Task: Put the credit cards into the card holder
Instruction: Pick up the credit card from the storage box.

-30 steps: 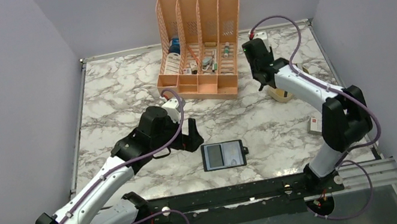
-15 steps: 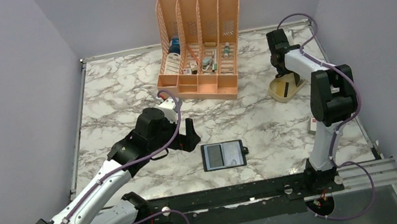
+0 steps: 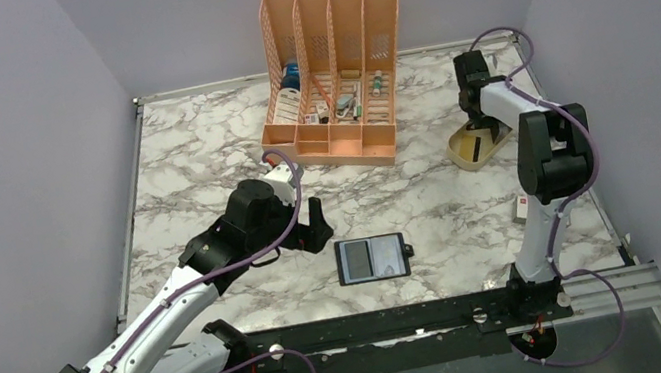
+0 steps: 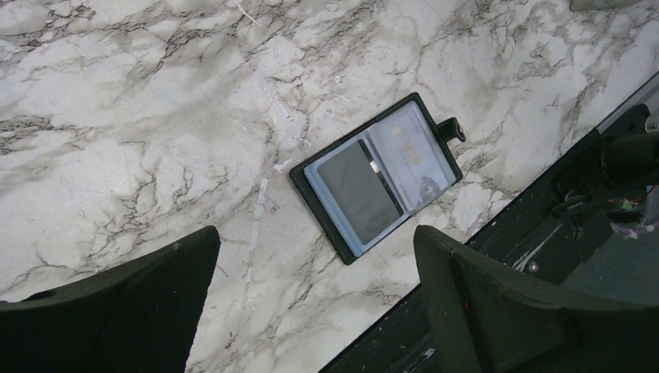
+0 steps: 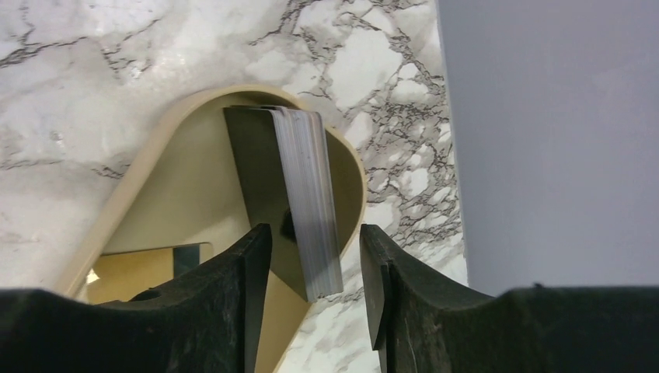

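While left gripper [image 4: 315,256] hangs wide open near the unfolded card holder [image 4: 377,189], right gripper [image 5: 315,233] straddles the credit cards [image 5: 311,171] standing edgewise in the beige dish [image 5: 186,194], jaws parted, not touching.

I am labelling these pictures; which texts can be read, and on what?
"VIP": faint, on the pale card inside the open black folding card holder.
Red marks on the small whitish card: too small to read.
Items in the tall orange slotted organizer: too small.
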Motion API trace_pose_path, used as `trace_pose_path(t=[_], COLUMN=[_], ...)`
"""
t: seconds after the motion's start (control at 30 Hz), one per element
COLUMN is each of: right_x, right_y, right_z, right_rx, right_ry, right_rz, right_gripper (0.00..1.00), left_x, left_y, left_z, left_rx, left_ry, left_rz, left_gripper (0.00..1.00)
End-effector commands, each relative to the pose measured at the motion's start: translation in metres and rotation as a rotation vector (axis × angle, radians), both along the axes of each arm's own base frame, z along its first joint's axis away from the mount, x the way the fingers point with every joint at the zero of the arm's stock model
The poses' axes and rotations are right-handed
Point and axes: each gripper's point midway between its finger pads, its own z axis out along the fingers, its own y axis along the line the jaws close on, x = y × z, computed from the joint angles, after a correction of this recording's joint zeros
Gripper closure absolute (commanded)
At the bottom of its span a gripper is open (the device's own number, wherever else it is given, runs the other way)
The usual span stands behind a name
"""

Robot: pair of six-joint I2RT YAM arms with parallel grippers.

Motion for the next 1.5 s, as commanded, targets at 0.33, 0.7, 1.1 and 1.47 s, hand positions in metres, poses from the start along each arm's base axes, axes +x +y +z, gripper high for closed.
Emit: trace_pose_path(t=[0.33,0.7,1.1,1.47], right_x=[0.013,0.016,0.020,0.021], right_y=[-0.010,-0.009,-0.007,-0.009], right_z=[0.008,0.013,0.009,0.005], right_rx=[-0.001,-0.001,0.009,-0.001], right_ry=[-0.039,-0.045,-0.034,-0.020], right_rz=[-0.001,0.007,0.026,0.028], right_gripper=[0.61,0.64,0.69,0.69], left_x=[0.005,0.005,0.005,0.005], left_y=[0.004,0.004,0.004,0.005], left_z=[0.007,0.007,0.008,0.008], left_rx=[0.008,0.004,0.002,0.002], left_ry=[-0.033,-0.030,-0.033,-0.032], left_rz=[0.020,0.017,0.019,0.020], left_gripper=[0.01,0.01,0.01,0.01])
